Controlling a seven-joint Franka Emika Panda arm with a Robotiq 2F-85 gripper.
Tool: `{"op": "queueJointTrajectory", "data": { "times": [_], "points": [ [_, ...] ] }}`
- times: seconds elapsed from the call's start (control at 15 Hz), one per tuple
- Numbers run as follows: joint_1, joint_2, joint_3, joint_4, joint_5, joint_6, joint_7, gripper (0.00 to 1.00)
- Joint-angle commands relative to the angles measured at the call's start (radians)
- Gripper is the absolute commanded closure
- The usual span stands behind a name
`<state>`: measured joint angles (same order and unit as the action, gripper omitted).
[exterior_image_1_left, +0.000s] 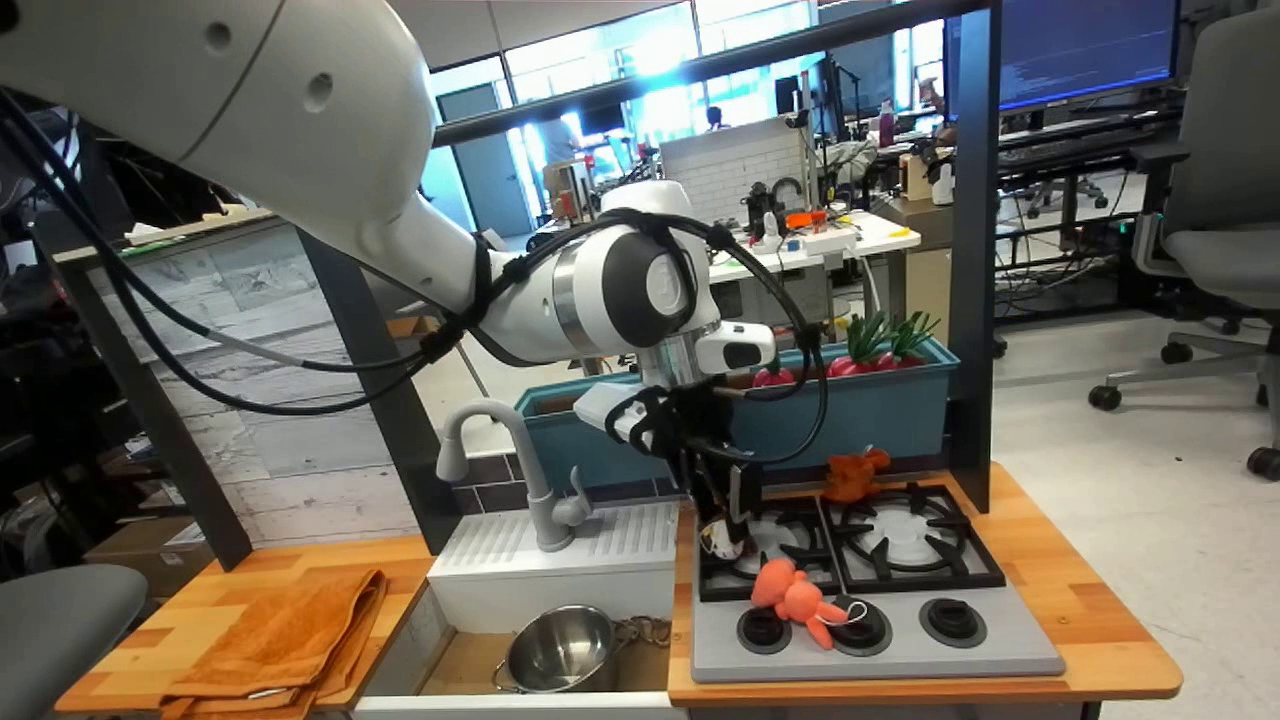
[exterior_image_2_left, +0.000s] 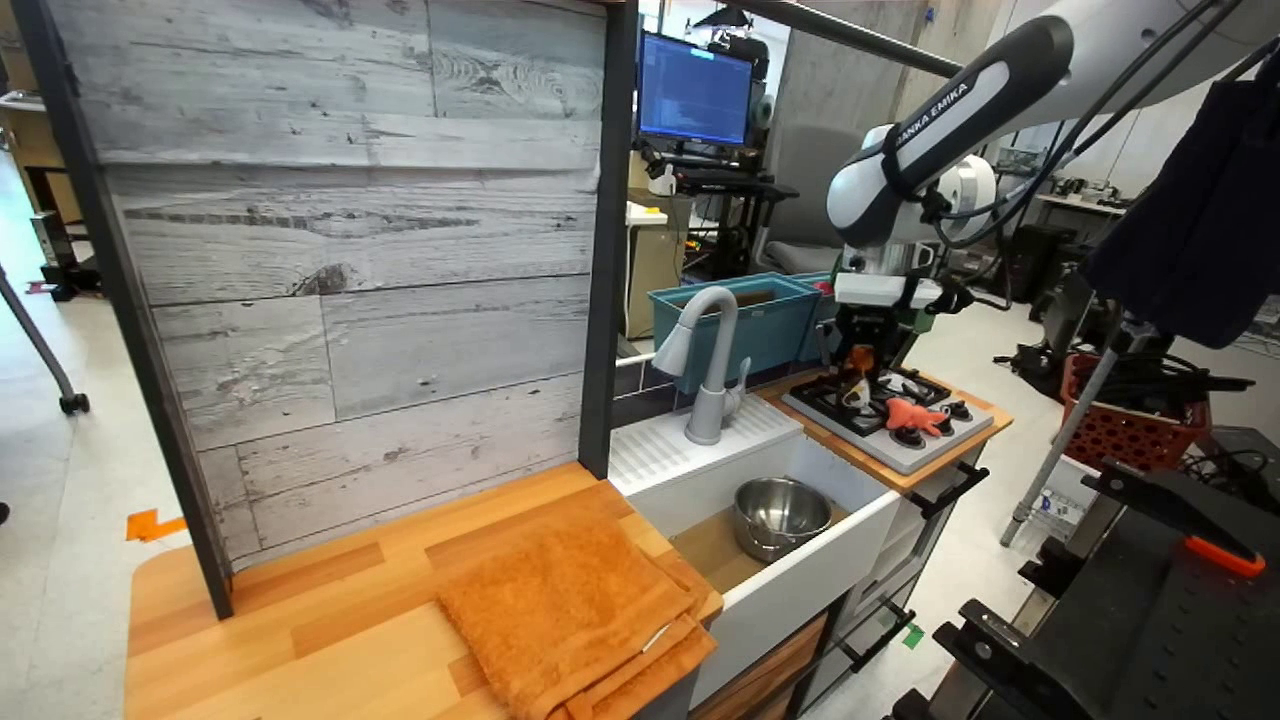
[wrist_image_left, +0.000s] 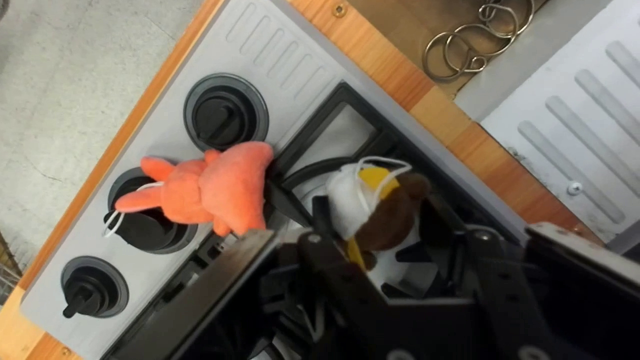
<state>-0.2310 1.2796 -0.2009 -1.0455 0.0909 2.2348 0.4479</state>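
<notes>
A brown and white plush bird (wrist_image_left: 387, 220) with yellow parts and a white string lies over a burner of the toy stove (wrist_image_left: 150, 115). It also shows in both exterior views (exterior_image_1_left: 720, 540) (exterior_image_2_left: 857, 396). My gripper (wrist_image_left: 374, 206) is open, pointing down, with one finger on each side of the bird. The left finger in the wrist view is at its white head; a thin gap shows between its brown body and the right finger. A coral plush bunny (wrist_image_left: 225, 192) lies on the stove knobs beside the gripper, also in both exterior views (exterior_image_1_left: 795, 597) (exterior_image_2_left: 912, 416).
An orange plush (exterior_image_1_left: 855, 475) sits at the stove's back edge. A blue planter (exterior_image_1_left: 870, 410) stands behind it. A grey faucet (exterior_image_1_left: 530, 470) stands by the sink, which holds a metal pot (exterior_image_1_left: 562, 648). An orange towel (exterior_image_2_left: 590, 600) lies on the wooden counter.
</notes>
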Motion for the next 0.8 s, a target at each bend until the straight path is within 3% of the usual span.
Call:
{"op": "queueJointTrajectory", "data": {
  "times": [0.0,0.2,0.6,0.73],
  "points": [
    [-0.007,-0.026,0.027,-0.017,0.01,-0.033,-0.04,0.82],
    [0.004,-0.151,0.069,-0.195,-0.001,-0.042,-0.184,0.99],
    [0.018,-0.359,0.153,-0.469,-0.004,0.005,-0.454,0.97],
    [0.042,-0.387,0.168,-0.537,-0.005,0.014,-0.478,0.97]
  ]
}}
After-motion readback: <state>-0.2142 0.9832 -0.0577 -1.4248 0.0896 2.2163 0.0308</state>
